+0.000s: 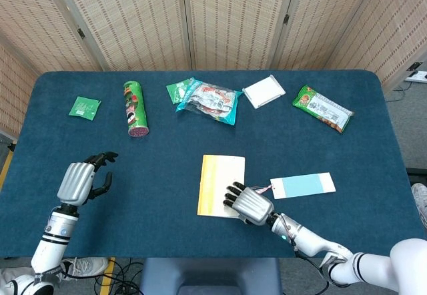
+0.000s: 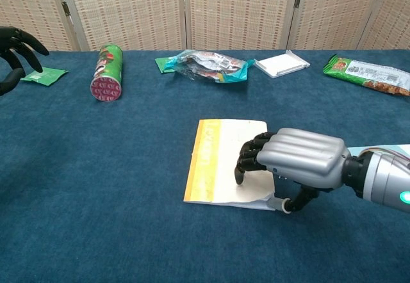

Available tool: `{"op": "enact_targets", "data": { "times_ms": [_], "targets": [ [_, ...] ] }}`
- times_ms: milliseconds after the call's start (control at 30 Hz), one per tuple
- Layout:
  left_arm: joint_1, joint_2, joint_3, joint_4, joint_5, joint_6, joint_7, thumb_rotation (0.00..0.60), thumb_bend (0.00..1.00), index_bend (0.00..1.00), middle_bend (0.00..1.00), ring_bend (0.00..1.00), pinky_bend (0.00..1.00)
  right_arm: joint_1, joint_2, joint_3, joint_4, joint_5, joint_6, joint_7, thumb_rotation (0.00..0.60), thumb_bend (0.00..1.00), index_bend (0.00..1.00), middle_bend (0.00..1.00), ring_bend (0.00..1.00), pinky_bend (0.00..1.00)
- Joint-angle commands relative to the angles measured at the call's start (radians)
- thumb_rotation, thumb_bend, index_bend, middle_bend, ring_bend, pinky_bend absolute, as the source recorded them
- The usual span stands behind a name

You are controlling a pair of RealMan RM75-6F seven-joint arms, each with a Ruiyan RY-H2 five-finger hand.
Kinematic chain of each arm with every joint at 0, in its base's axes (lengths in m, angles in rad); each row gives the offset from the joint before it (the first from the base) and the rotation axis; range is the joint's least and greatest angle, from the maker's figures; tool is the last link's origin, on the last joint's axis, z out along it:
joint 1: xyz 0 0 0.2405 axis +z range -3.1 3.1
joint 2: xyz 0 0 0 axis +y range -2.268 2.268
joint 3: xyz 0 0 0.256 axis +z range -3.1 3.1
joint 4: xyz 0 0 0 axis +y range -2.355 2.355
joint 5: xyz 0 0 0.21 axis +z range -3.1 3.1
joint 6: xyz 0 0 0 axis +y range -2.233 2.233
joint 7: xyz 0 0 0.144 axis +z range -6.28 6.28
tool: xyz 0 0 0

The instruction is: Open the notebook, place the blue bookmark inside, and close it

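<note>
The right hand (image 2: pixel 296 163) lies palm-down on the near right corner of the closed notebook (image 1: pixel 221 184), its dark fingertips (image 2: pixel 244 164) curled onto the cream cover and its thumb tucked at the near edge, where the corner looks a little lifted; it presses on the cover and seems to be catching that corner, though I cannot tell whether the thumb is properly under it. To open it well, I'd say the thumb should slide under the top cover only, then peel it up and over toward the yellow spine on the hand's left, keeping the fingers light so the book doesn't skate across the desk (image 1: pixel 167 175). Just to the hand's right lies the blue bookmark (image 1: pixel 303 185), flat, its string end near the notebook. Well off to the left, the left hand (image 1: pixel 81 181) hovers with fingers loosely apart, holding nothing; it could steady the spine. Snack packets and a green crisp tube (image 1: pixel 135 108) lie beyond, out of the way.
</note>
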Motion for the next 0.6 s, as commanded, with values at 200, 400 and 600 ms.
{"op": "enact_targets", "data": {
  "times_ms": [200, 400, 600],
  "targets": [
    [0.003, 0.001, -0.005, 0.002, -0.001, -0.007, -0.006, 0.6, 0.58, 0.3, 0.39, 0.41, 0.68, 0.007, -0.021, -0.003, 0.022, 0.002, 0.013, -0.001, 0.6, 0.32, 0.39, 0.32, 0.15, 0.19],
    [0.007, 0.007, -0.009, 0.001, -0.002, -0.009, -0.014, 0.6, 0.58, 0.3, 0.38, 0.41, 0.68, 0.011, -0.044, 0.001, 0.052, 0.0, 0.041, 0.002, 0.6, 0.34, 0.46, 0.35, 0.18, 0.19],
    [0.011, 0.01, -0.014, 0.003, -0.003, -0.009, -0.026, 0.6, 0.58, 0.3, 0.38, 0.41, 0.68, 0.014, -0.066, 0.004, 0.082, -0.011, 0.075, 0.003, 0.6, 0.36, 0.56, 0.39, 0.22, 0.22]
  ]
}}
